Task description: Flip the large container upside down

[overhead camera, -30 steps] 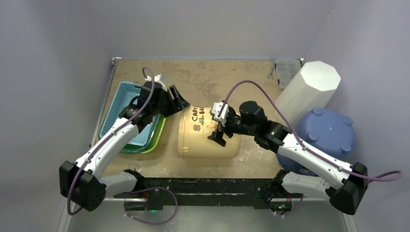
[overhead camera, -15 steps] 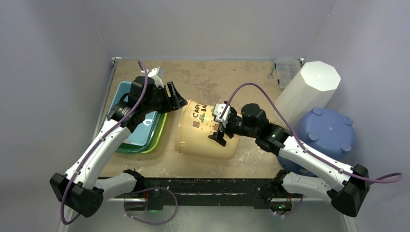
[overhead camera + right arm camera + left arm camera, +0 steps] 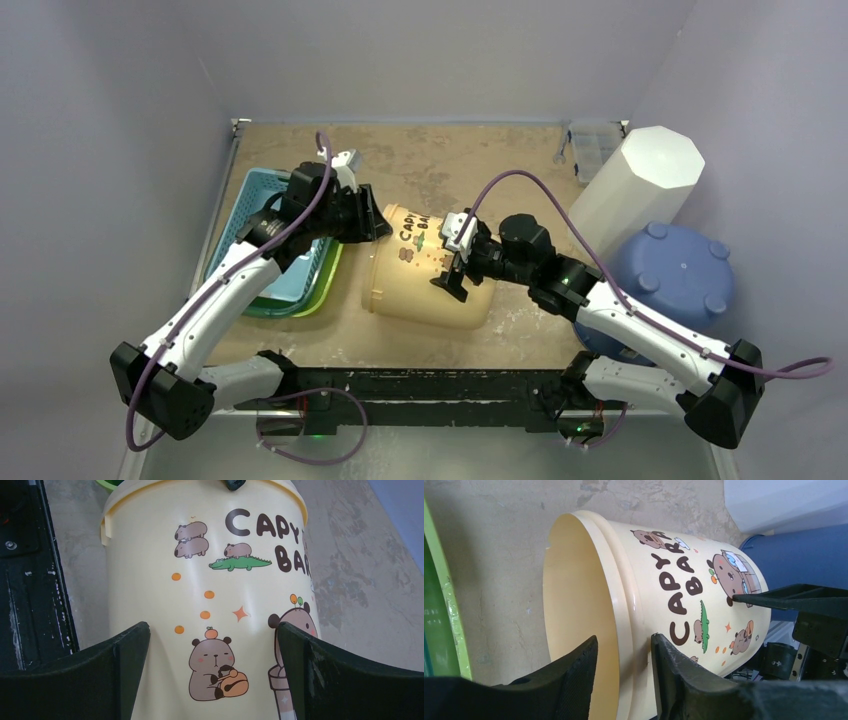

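The large container [image 3: 425, 292], a cream bucket printed with cartoon capybaras, lies on its side on the table [image 3: 460, 160], between my two arms, with its open mouth turned toward my left side. My left gripper [image 3: 624, 647] straddles the rim at that mouth, one finger inside the bucket and the other on the outer wall just past the lip. The fingers stand about half parted around the rim (whether they actually pinch it I cannot tell from here). My right gripper [image 3: 211, 626] is spread as wide as it goes and sits over the curved side of the bucket, near its closed end. The wall is broader than the span of my fingers, so they enclose nothing and hold nothing. A teal basket [image 3: 250, 200] nested in a green one [image 3: 326, 280] sits just beside the mouth, on the left. A white octagonal bin [image 3: 640, 185] and a blue tub [image 3: 675, 275] stand at the right
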Robot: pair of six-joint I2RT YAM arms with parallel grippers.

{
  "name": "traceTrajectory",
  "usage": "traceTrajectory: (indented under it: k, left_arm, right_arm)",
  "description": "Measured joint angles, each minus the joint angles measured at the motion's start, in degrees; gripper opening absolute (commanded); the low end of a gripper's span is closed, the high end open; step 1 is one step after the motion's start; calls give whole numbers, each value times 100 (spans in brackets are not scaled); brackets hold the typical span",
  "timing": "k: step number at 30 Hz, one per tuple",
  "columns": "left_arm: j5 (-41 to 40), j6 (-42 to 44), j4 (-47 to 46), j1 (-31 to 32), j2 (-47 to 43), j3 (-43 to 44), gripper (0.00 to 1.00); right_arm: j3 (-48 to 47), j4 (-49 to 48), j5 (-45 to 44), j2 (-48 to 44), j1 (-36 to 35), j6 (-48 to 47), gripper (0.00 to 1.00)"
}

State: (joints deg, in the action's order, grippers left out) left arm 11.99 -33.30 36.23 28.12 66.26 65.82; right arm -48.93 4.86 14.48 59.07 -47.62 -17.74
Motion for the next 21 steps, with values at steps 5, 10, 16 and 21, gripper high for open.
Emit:
traceTrajectory:
  k: [5, 10, 16, 21]
  left_arm:
    - [-118, 2, 11, 87, 39, -4, 29]
    - [-186, -2, -31, 122, 35, -4, 20]
    - [-236, -7, -83, 120, 35, -11, 18]
    - [-293, -13, -186, 120, 9, -101, 17]
  right_arm:
    - [0, 2, 0, 4, 0, 9, 98]
    - [0, 2, -15, -2, 0, 37, 99]
    - [-7, 63, -695, -232, 4, 828, 99]
    - [-664, 584, -1843, -343, 4, 2105, 99]
